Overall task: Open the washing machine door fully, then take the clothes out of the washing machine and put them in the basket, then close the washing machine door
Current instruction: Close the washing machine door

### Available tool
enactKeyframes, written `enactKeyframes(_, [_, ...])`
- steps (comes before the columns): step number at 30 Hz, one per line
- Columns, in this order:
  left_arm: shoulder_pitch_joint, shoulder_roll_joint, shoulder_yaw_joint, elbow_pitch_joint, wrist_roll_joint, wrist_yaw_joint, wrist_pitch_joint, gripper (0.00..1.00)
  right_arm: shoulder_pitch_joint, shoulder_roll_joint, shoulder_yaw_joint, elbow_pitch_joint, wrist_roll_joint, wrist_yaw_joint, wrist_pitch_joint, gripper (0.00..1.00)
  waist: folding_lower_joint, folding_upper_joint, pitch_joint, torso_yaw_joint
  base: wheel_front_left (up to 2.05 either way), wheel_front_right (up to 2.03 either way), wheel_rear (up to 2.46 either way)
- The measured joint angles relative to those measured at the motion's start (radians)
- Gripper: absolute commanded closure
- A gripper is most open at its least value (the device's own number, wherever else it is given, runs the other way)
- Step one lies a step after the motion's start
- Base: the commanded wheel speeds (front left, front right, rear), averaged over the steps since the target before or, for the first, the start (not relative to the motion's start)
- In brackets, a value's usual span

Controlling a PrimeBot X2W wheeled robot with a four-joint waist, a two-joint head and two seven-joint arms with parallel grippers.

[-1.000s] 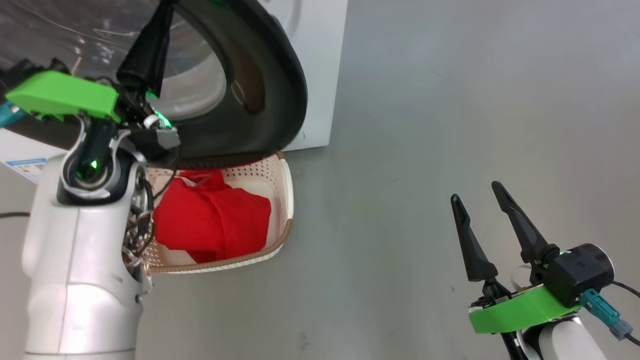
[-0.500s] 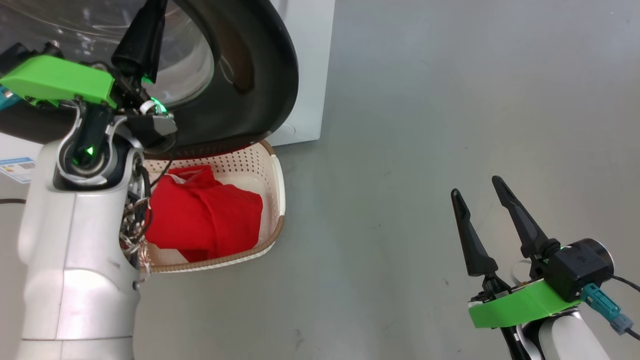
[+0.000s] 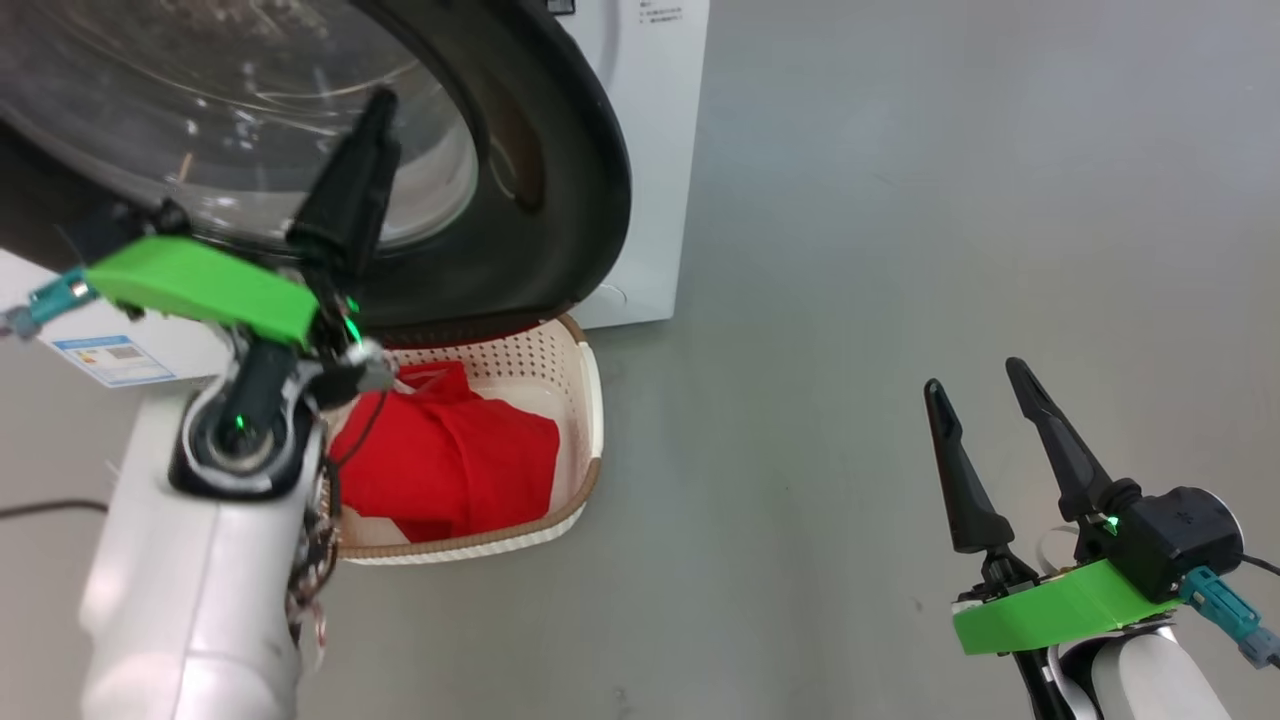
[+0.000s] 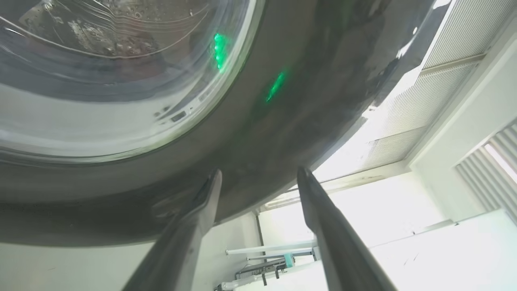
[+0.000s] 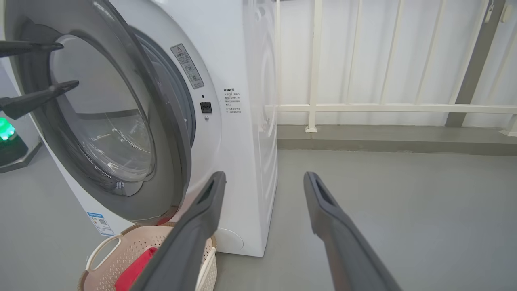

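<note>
The right pincer (image 3: 974, 376) hangs released over bare floor (image 3: 850, 250). The red clothes (image 3: 450, 460) lie in the basket (image 3: 592, 400), tucked under the washing machine door (image 3: 560, 200). The left pincer (image 4: 260, 171), spread and empty, sits near its black rim. Unloading looks done. Closing remains, the door's edge passing near the basket toward the washing machine (image 3: 650, 150).

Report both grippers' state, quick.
Left gripper: open, holding nothing, fingers by the door rim.
Right gripper: open, holding nothing.
</note>
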Motion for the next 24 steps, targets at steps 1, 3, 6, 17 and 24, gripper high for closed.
enactKeyframes(1, [0.023, 0.008, -0.012, -0.021, 0.022, -0.001, -0.006, 0.0, 0.0, 0.0, -0.001, 0.0, 0.002, 0.0, 0.0, 0.0, 0.0, 0.0, -0.005, 0.005, 0.0, 0.0, 0.0])
enactKeyframes(3, [0.07, 0.025, -0.032, -0.068, 0.068, -0.009, -0.031, 0.0, 0.0, -0.001, -0.003, 0.002, 0.004, 0.0, 0.0, 0.0, 0.0, 0.0, -0.016, 0.014, 0.0, 0.0, 0.0])
enactKeyframes(6, [0.134, 0.049, -0.056, -0.136, 0.145, -0.017, -0.085, 0.0, 0.001, -0.001, -0.006, 0.003, 0.004, 0.0, 0.0, 0.0, 0.0, 0.0, -0.029, 0.031, 0.0, 0.0, 0.0])
enactKeyframes(17, [0.326, 0.14, -0.139, -0.276, 0.514, -0.006, -0.354, 0.0, 0.025, -0.001, -0.031, 0.012, 0.004, 0.0, 0.0, 0.0, -0.0001, 0.0, -0.091, 0.073, 0.0, 0.0, 0.0])
enactKeyframes(24, [0.447, 0.169, -0.167, -0.326, 0.669, 0.068, -0.439, 0.0, 0.07, -0.001, -0.042, 0.013, 0.004, 0.0, 0.0, 0.0, -0.0001, 0.0, -0.146, 0.085, 0.0, 0.0, 0.0])
